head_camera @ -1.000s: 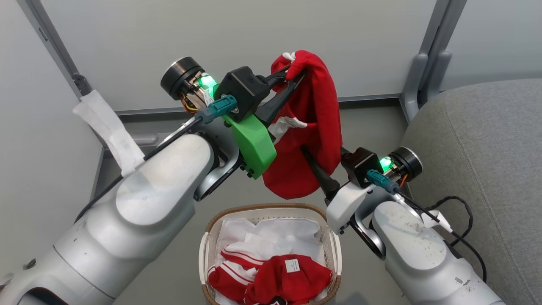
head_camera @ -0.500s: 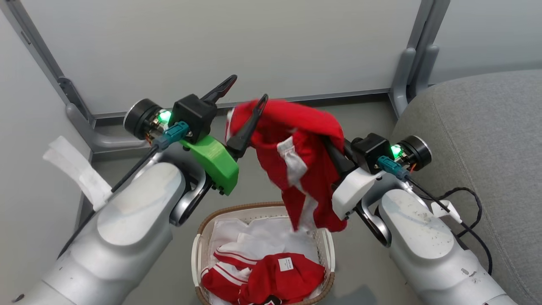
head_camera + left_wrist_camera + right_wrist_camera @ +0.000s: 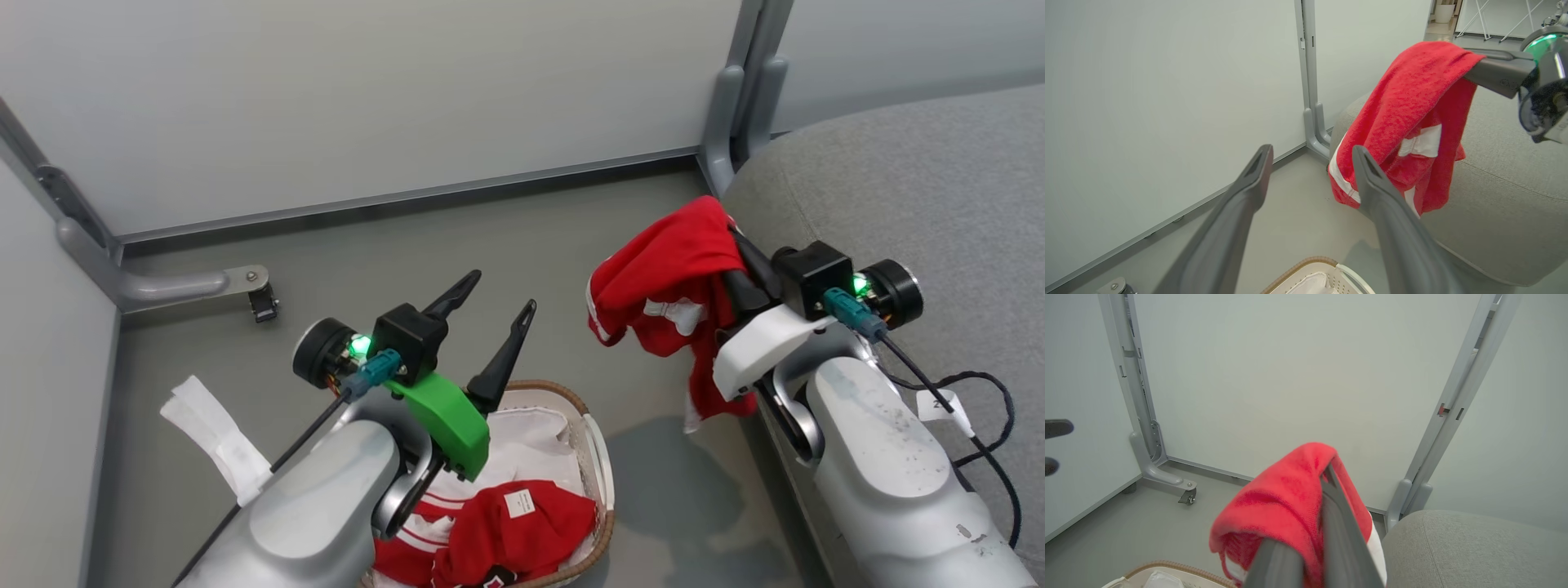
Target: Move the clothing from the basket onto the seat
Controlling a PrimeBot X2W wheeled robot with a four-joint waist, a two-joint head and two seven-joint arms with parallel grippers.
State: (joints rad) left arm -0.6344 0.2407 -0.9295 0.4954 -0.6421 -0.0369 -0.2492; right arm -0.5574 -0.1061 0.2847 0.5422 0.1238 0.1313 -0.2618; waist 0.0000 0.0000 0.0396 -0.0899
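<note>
1. Right tool [image 3: 1325, 473]: fingers together, clamped on a red garment [image 3: 665, 273]. The cloth drapes over the fingers and hides the tips.
2. Garment hangs in the air off the right tool, above the floor [image 3: 424, 245], at the left side of the seat [image 3: 898, 180]. Cannot tell if it touches the seat; it is not lying on it. White patch and white stripe trim show, with no print I can make out.
3. Left tool [image 3: 501, 292]: fingers apart, nothing between them, over the back rim of the basket [image 3: 602, 457], pointing toward the wall.
4. Green cover [image 3: 445, 416] sits on the left wrist.
5. Basket is on the floor below the left tool, well apart from the held garment. Inside are red clothes [image 3: 539, 535] with white stripes on a white liner [image 3: 535, 437].
6. Small white label [image 3: 519, 503] on the top red piece in the basket; print too small to read.
7. White tag [image 3: 943, 406] hangs on a black cable [image 3: 992, 388] by the seat; it has a dark mark, unreadable.
8. White strip [image 3: 214, 441] at lower left of the head view.
9. Caster [image 3: 263, 304] on the floor near the wall, well apart from the basket.
</note>
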